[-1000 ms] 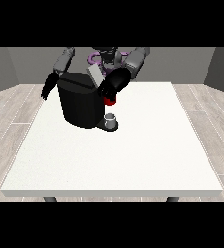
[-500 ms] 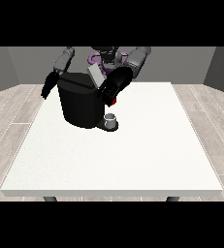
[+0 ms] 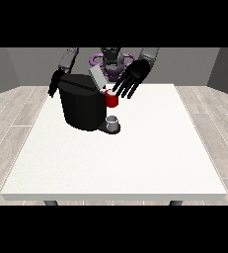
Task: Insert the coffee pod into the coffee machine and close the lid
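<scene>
A black coffee machine (image 3: 81, 106) stands on the white table (image 3: 135, 153) at the back left. Its grey lid (image 3: 96, 78) is tilted up and open. A red pod holder (image 3: 111, 99) sticks out at the machine's upper right front, and a small grey cup (image 3: 113, 120) sits on the base below it. The hand at the view's right (image 3: 133, 79) hovers just above and right of the red holder, fingers spread straight. The hand at the view's left (image 3: 53, 85) hangs behind the machine's left edge, partly hidden. I cannot make out the coffee pod itself.
The robot's torso (image 3: 110, 59) is behind the machine. The table's front half and right side hold no other objects. Wooden floor surrounds the table.
The hand at the view's right has lifted up and to the right off the red holder, and its fingers have spread. The red holder now shows uncovered. The other hand barely moved.
</scene>
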Available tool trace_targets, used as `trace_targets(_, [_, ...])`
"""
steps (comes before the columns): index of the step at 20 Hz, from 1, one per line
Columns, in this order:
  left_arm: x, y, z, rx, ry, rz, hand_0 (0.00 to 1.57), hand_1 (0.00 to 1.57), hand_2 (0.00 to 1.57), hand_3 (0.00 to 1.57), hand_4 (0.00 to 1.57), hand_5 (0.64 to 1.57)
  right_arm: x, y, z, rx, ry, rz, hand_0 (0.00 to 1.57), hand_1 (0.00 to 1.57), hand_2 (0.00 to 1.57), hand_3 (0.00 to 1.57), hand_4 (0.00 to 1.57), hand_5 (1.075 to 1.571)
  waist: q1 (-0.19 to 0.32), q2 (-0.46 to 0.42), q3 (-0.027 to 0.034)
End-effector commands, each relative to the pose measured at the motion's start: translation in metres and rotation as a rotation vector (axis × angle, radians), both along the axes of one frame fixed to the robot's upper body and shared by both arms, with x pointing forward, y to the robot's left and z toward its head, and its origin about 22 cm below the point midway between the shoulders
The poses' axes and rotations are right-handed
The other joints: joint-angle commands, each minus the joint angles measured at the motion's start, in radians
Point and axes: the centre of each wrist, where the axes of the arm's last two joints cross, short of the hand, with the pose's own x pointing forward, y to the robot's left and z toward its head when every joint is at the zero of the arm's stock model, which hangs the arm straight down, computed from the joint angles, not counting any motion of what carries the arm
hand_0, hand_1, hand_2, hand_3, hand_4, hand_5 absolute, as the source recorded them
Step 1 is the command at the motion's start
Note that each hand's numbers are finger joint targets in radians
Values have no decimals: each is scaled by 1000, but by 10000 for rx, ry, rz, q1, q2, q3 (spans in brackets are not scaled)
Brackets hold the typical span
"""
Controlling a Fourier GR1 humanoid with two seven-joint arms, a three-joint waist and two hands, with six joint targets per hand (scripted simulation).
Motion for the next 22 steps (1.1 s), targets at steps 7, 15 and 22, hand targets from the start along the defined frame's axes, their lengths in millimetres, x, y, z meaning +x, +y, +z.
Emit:
trace_targets(7, [-12, -35, -125, -4562, 2376, -1364, 0, 0, 151, 0, 0, 1571, -39, -39, -61, 257, 1609, -1151, 0, 0, 0, 0, 0, 1571, 1618, -2640, -36])
trace_targets(15, [-69, -44, -267, -10411, 4919, -320, 0, 0, 0, 0, 274, 1571, -41, -38, -48, 1407, 1047, -195, 0, 0, 0, 0, 0, 1571, 3091, -4661, -29])
trace_targets(22, [-126, -53, -336, -10418, 6398, 548, 0, 0, 0, 0, 442, 1571, -33, -31, -28, 275, 1406, 1036, 0, 0, 0, 0, 154, 1571, 3544, -5877, -16])
